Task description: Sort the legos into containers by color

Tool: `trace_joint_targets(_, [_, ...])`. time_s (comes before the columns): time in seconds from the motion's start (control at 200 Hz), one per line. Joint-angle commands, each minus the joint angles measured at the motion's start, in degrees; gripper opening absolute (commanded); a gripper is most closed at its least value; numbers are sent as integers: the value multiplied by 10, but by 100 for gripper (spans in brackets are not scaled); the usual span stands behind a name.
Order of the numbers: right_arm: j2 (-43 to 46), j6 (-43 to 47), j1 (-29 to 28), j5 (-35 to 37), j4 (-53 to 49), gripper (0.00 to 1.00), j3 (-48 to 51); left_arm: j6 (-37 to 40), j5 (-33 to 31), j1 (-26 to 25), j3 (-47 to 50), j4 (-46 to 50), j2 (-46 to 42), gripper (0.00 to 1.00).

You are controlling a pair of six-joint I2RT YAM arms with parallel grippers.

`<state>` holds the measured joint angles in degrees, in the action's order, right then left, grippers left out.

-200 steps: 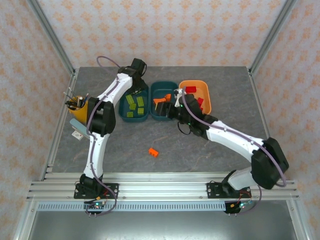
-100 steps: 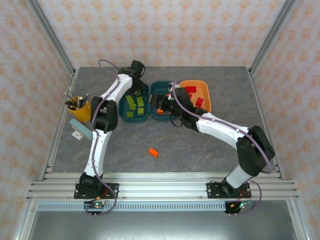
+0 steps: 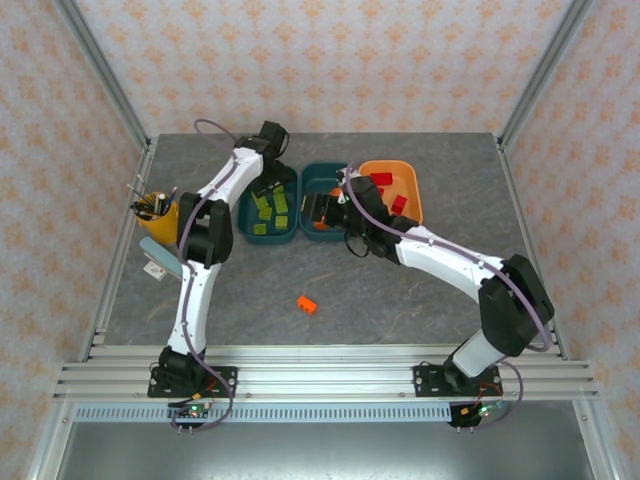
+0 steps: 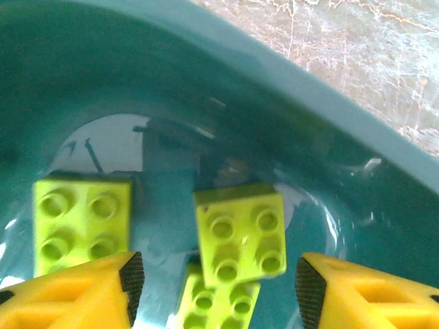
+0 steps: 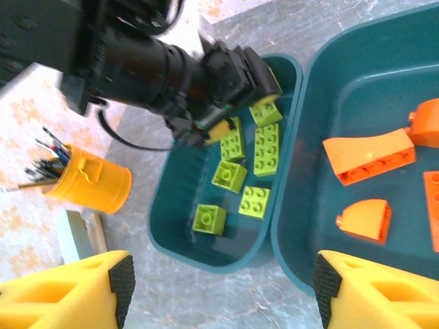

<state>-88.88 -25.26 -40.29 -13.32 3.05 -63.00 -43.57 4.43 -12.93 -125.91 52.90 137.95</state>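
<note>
Trays, three, shallow rounded plastic, stand in a row at the far side of the grey stone-patterned table: left dark teal tray, middle dark teal tray, orange tray.

Contents, top view: small yellow-green plastic bricks in the left dark teal tray; red bricks in the orange tray; one loose orange brick on the bare table, well apart from every tray and nearer the arm bases. The yellow pen cup stands to the left of the trays.

Left gripper is over the left dark teal tray. Its wrist view adds what the top view cannot: the yellow fingers stand apart with nothing between the pads, and below them a square yellow-green brick rests tilted on another, an oblong one lying flat beside it on the tray floor.

Right gripper is over the middle dark teal tray. Its wrist view shows its jaws wide and empty, six yellow-green bricks in the left tray, the farthest just beside the left gripper's fingertip, and in the middle tray curved and oblong orange pieces, largely hidden from the top camera by the right arm.
</note>
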Motion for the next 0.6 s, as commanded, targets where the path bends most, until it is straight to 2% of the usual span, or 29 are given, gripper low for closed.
trace_joint_targets(0.0, [37,72,-15,-4,-69,70,0,-9,-43,-14,37,-1,-114,68])
trace_joint_targets(0.24, [51,181,-89,6,-197,69,8,-42,-77,-50,230,-10,-325,72])
trace_joint_targets(0.41, [43,201,-135,-2,-253,68,23,-72,-94,-95,414,-17,-509,75])
trace_joint_targets(0.595, [10,218,-167,1,-312,68,10,-125,-105,-153,595,27,-715,76])
